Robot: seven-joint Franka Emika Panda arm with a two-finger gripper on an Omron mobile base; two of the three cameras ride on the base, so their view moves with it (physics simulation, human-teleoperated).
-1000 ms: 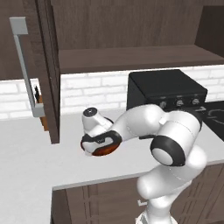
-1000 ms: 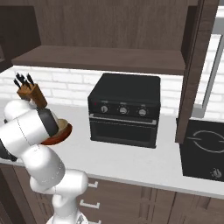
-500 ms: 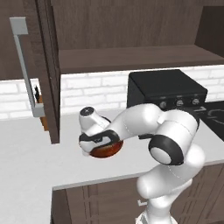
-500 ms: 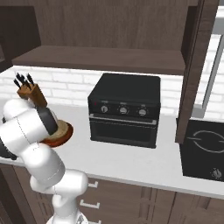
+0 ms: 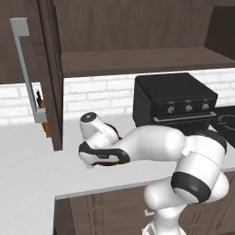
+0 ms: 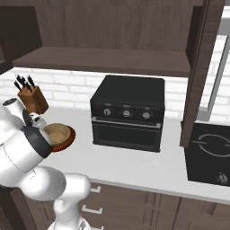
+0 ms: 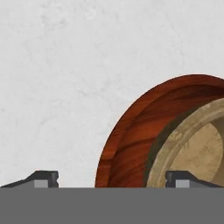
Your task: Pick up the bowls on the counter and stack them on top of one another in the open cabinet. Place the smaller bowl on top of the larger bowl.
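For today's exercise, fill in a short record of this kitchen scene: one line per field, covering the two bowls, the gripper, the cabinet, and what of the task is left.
smaller bowl: light tan, sitting inside the larger bowl
larger bowl: reddish-brown, resting on the counter
gripper: open, fingertips straddling the larger bowl's near rim, nothing gripped
open cabinet: door swung out to the left, shelf visible above the counter
nearby: black oven, knife block
task left: stacked bowls are on the counter, not yet in the cabinet
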